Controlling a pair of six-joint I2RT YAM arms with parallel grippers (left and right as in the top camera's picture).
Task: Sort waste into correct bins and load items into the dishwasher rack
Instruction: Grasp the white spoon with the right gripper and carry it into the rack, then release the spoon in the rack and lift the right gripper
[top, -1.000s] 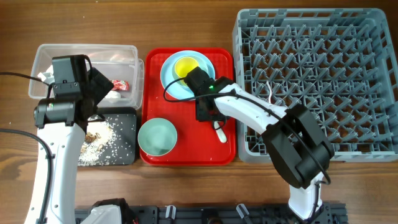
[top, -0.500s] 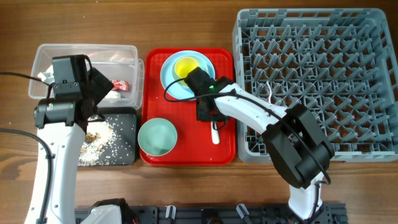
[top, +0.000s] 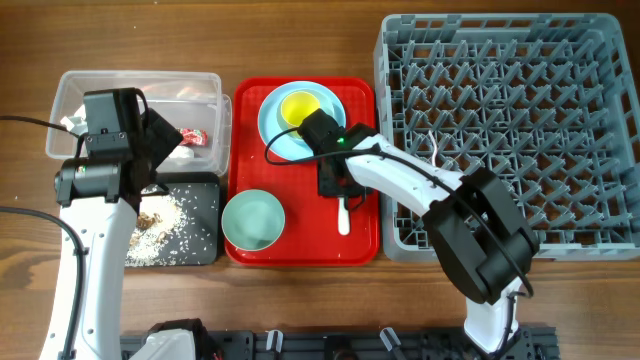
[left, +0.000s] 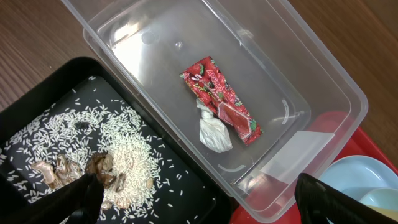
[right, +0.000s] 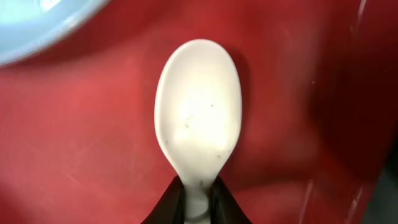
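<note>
My right gripper (right: 198, 193) is shut on the neck of the white spoon (right: 198, 106), whose bowl lies on the red tray (right: 74, 137); from above the spoon (top: 344, 217) points toward the front edge. The light blue plate (top: 272, 137) carries the yellow cup (top: 298, 107), and the mint bowl (top: 252, 220) sits in front of them. My left gripper (left: 202, 198) hangs open over the bins. The red wrapper (left: 221, 99) and white tissue (left: 213, 132) lie in the clear tub (left: 323, 81); rice scraps (left: 124, 155) cover the black tray (left: 186, 186).
The grey dishwasher rack (top: 510, 130) fills the right side, with a white fork (top: 437, 152) standing among its pegs near the left wall. The red tray's rim (top: 300, 255) lies between the bins and the rack.
The right gripper has closed on the spoon's handle, and the spoon has swung from a tilt to lie straight in line with the gripper. The left arm has not moved.
</note>
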